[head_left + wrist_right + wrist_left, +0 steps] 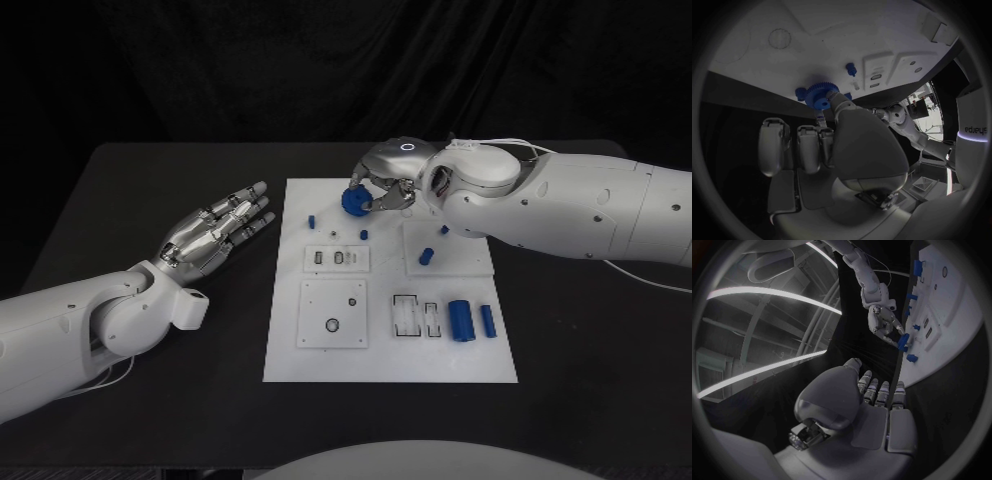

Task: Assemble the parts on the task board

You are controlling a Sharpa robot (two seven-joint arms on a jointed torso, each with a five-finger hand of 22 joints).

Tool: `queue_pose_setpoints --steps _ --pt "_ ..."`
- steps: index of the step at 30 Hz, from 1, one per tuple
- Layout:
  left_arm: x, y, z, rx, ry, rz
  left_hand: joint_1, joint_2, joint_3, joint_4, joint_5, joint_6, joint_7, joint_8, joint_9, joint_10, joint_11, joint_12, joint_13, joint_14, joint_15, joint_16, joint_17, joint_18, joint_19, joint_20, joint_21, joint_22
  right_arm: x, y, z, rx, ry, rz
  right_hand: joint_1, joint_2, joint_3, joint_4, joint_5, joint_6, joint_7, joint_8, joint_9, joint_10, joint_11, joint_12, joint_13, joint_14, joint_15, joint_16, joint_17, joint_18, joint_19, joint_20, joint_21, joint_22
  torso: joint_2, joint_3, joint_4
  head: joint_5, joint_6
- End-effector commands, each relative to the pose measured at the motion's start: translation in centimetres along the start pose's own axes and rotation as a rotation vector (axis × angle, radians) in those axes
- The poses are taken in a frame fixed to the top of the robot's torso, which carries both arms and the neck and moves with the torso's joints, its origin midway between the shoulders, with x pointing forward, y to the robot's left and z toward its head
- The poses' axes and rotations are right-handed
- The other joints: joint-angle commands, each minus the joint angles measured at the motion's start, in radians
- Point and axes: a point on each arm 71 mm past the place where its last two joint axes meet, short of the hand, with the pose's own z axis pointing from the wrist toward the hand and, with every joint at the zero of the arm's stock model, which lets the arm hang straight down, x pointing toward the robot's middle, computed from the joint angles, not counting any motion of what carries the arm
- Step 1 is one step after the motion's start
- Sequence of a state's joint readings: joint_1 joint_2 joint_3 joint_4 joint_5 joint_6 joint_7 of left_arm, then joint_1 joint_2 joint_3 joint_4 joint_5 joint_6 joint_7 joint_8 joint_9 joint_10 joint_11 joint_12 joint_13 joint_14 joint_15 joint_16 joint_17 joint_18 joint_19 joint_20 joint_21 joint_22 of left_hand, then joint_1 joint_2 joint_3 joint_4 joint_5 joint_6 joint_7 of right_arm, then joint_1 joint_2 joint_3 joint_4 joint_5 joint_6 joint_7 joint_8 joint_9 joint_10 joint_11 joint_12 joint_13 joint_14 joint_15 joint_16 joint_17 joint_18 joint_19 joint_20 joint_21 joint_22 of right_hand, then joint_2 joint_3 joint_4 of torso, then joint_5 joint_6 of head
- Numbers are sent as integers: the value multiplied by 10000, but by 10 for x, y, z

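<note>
1. gear (353, 201): a small blue toothed part sits pinched in my right robot hand (387, 190), over the far edge of the task board (387, 365), at about twelve o'clock on the board.
2. my right robot hand is curled in, its fingertips (833, 100) closed on the gear; in the right wrist view the gear (822, 94) shows just past my fingers with the white board behind it.
3. my left robot hand (216, 229) lies off the board toward nine o'clock, over the black desk (159, 180), fingers stretched out and apart, holding nothing.
4. on the board, two blue cylinders (462, 320) lie side by side toward four o'clock, next to outlined slots (408, 316).
5. a blue peg (427, 256) stands on the small raised plate toward two o'clock; another small blue peg (310, 221) stands toward ten o'clock, near the board's left edge.
6. in the left wrist view my right robot hand (887, 326) shows beyond my left one, at the board's edge, with blue parts (904, 342) by its fingers.
</note>
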State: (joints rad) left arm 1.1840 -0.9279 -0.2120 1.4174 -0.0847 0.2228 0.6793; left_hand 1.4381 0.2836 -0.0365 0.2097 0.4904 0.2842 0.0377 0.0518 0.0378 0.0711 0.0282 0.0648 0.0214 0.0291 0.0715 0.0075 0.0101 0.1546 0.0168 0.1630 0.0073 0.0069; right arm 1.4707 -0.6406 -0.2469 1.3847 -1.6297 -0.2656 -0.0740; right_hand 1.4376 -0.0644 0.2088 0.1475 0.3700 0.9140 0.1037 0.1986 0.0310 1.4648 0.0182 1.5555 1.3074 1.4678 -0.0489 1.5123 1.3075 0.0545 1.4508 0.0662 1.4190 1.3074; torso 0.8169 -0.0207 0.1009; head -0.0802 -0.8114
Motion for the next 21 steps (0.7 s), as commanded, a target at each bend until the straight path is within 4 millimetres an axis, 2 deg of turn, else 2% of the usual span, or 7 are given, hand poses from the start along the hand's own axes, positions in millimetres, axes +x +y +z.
queue_pose_setpoints --steps 1,8,12,13,14,17,21 --pt "2 -4 1 714 146 -131 -48 -26 32 7 60 -4 58 14 8 18 61 69 10 -8 64 31 14 112 -1 96 52 14 4 -1 1 251 416 -74 -60 -55 110 -7 -43 -122 29 756 3156 461 38 -116 2061 648 75 -62 1558 -9 -109 33 -108 1252 -6 5 3 -23 -9" --pt "2 -4 2 682 166 -146 -54 -25 48 2 61 -11 60 13 7 14 62 66 9 -8 68 31 14 112 -2 100 51 13 8 -1 2 347 624 -81 -94 -237 414 3 -110 -606 143 -74 2829 -635 81 -694 1087 434 122 -348 1173 143 -539 85 -688 869 -6 -5 0 -9 -36" --pt "2 -4 2 674 165 -146 -54 -25 48 2 61 -11 60 13 7 14 62 66 9 -8 68 31 14 112 -2 100 51 13 10 -1 2 391 727 -83 -97 -350 583 -36 -212 -1811 53 -983 2320 -960 24 -902 803 331 98 -480 1014 205 -706 75 -952 729 -1 -2 3 -13 -44" --pt "2 -4 2 673 167 -147 -54 -25 48 2 61 -11 60 13 7 14 62 66 9 -8 68 31 14 112 -2 100 51 13 10 -1 3 410 757 -83 -110 -365 599 -48 -324 -2528 -7 -1233 2028 -1086 -16 -984 693 296 70 -526 958 226 -759 50 -1038 684 -1 -4 6 -12 -44" --pt "2 -4 2 672 170 -149 -54 -25 48 2 61 -11 60 13 7 14 62 66 9 -8 68 31 14 112 -2 100 51 13 10 -1 3 421 780 -84 -126 -369 614 -55 -431 -3971 -99 -1493 1496 -1352 -76 -1153 463 237 24 -603 865 258 -852 18 -1177 605 -3 -6 6 -7 -48" --pt "2 -3 2 670 183 -160 -59 -24 64 -2 62 -15 62 12 7 10 63 64 8 -4 72 33 15 113 2 104 54 15 11 -1 3 450 798 -80 -125 -388 669 -105 -434 -6197 -313 -1664 631 -1774 -230 -1448 104 113 -93 -759 694 318 -1032 -99 -1485 462 -3 -4 13 5 -59" --pt "2 -3 2 665 185 -165 -59 -24 64 -2 62 -15 62 12 7 10 63 64 8 -4 72 33 15 113 2 104 54 15 10 -2 2 414 625 -54 -84 -415 724 -149 -409 -7090 -455 -1731 287 -2124 -305 -1662 -142 5 -147 -884 560 372 -1197 -153 -1767 335 -1 -4 9 21 -58"
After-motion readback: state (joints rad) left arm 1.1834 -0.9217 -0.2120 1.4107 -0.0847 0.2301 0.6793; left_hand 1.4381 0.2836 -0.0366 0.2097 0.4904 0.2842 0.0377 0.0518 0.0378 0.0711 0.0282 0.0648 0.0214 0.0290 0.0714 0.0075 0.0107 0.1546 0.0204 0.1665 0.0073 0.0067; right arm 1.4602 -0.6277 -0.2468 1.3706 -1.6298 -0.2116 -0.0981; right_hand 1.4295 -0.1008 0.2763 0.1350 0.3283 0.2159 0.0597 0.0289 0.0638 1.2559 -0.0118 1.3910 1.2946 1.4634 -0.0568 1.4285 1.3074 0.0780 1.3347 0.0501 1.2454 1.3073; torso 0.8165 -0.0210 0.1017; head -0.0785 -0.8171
